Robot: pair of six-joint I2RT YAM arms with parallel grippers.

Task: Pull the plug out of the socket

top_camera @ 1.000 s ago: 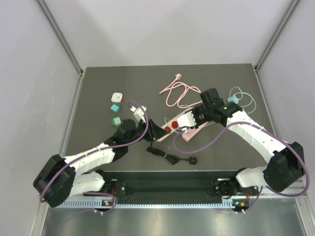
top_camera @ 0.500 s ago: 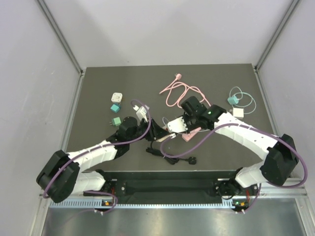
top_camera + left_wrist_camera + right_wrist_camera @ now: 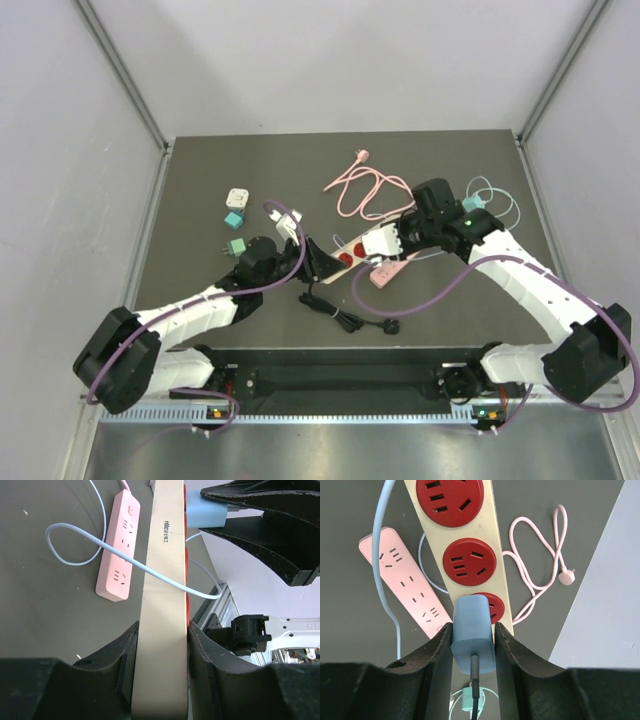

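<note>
A cream power strip [image 3: 356, 250] with red sockets is held off the table between both arms. My left gripper [image 3: 318, 266] is shut on its near end; in the left wrist view both pads press the strip's [image 3: 162, 605] sides at the gripper [image 3: 162, 652]. My right gripper [image 3: 396, 238] is shut on a light-blue plug [image 3: 472, 630], one finger on each side, at the gripper [image 3: 473, 647]. The plug sits over the third red socket of the strip [image 3: 470, 562], and I cannot tell if its pins are still in. The plug [image 3: 206, 511] also shows against the red face in the left wrist view.
A pink power strip [image 3: 388, 272] lies under the held strip, with a pale blue cable [image 3: 75, 535] looped over it. A pink cable [image 3: 365, 190] lies behind, a black cable [image 3: 345, 315] in front. Small adapters [image 3: 235, 220] sit at the left, a teal charger [image 3: 473, 204] at the right.
The right gripper swung left with the plug and strip half a second ago, then came back right. The left gripper kept hold of the strip and shifted slightly.
</note>
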